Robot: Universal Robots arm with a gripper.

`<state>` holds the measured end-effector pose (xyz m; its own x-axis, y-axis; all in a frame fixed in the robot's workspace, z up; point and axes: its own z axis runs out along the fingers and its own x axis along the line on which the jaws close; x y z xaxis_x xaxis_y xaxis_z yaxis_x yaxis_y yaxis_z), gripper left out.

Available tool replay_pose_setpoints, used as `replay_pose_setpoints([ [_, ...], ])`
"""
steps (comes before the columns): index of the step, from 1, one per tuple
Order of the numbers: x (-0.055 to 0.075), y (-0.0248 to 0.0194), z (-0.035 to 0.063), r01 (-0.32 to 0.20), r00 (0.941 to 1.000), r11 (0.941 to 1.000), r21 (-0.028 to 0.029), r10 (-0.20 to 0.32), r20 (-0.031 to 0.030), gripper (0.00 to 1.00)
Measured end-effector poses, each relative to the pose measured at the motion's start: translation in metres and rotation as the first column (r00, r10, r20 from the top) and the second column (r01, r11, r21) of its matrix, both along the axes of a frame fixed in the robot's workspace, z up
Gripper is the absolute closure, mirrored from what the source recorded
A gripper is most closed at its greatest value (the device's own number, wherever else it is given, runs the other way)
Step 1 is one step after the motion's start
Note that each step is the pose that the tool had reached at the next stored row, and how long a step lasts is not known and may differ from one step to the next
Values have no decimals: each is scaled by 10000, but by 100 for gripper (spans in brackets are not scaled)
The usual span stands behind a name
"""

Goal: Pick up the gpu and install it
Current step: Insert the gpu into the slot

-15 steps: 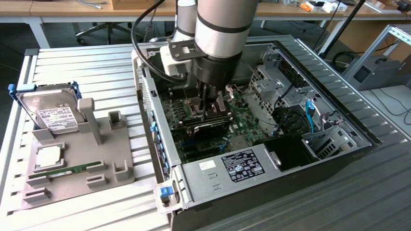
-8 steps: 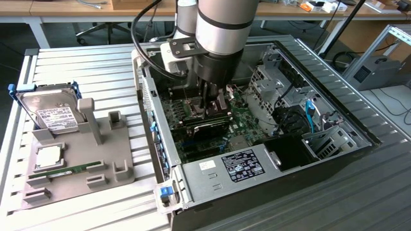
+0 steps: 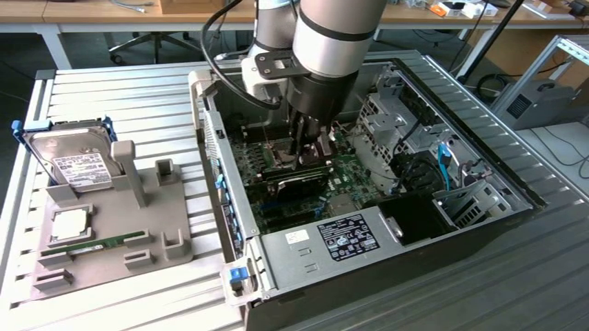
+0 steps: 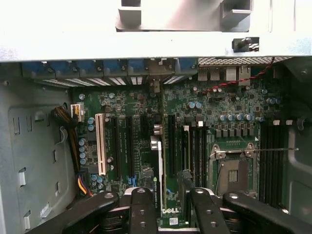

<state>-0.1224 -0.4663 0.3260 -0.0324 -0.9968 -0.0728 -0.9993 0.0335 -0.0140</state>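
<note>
The gpu [image 3: 299, 184], a flat dark card, stands on edge over the green motherboard [image 3: 354, 172] inside the open computer case [image 3: 208, 117]. My gripper [image 3: 313, 155] reaches straight down into the case and is part open around the card's upper edge. In the wrist view the gpu [image 4: 159, 170] runs edge-on between my two black fingers [image 4: 141, 209], in line with the black expansion slots; its silvery bracket end [image 4: 155, 145] points toward the case's rear wall. My gripper [image 4: 171, 193] straddles the card there.
A grey fixture [image 3: 161, 227] at the exterior view's left holds a hard drive [image 3: 74, 162], a processor chip [image 3: 69, 224] and a green memory stick [image 3: 110, 241]. The power supply [image 3: 345, 238], drive cage [image 3: 470, 200], CPU socket [image 4: 234, 170] and white slot [image 4: 101, 144] crowd the card.
</note>
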Motion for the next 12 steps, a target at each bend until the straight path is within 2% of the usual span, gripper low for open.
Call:
replay_pose_setpoints([
  [3,12,1,0,1,10000,10000,0,-1,-2,66],
  [8,124,1,0,12,10000,10000,0,-12,-1,66],
  [12,130,1,0,14,10000,10000,0,-14,-1,66],
])
